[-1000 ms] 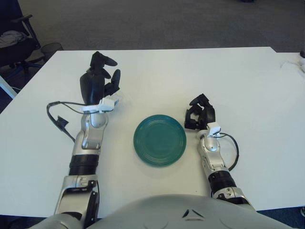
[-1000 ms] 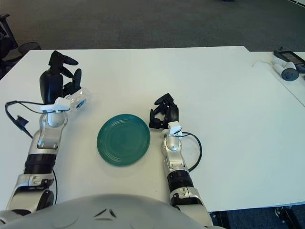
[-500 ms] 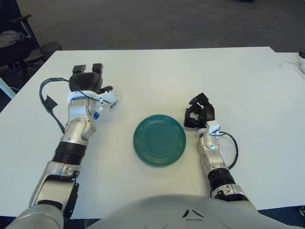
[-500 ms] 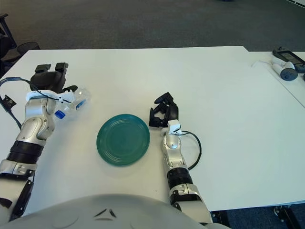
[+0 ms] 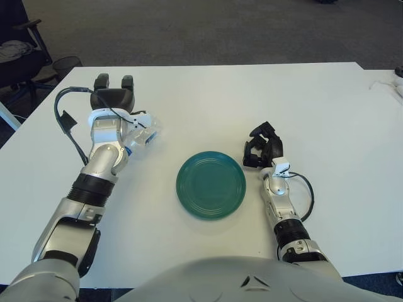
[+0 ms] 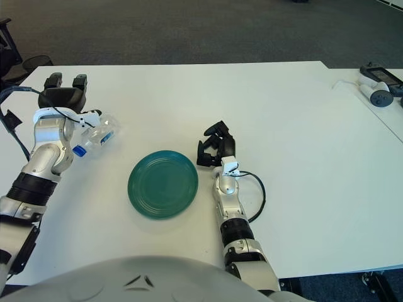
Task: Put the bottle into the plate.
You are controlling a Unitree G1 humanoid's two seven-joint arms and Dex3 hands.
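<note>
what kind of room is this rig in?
Probably an office or lab. A large white table stands on grey carpet, an office chair sits at the far left, and what look like handheld controllers lie on a neighbouring table.

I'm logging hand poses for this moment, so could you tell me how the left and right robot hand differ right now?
The left robot hand is far out on the table's left side, above the lying bottle; the right robot hand sits just right of the green plate, beside nothing else. The left one's fingers point away from the robot, whereas the right one's are curled inward. Both are black, and neither holds anything.
</note>
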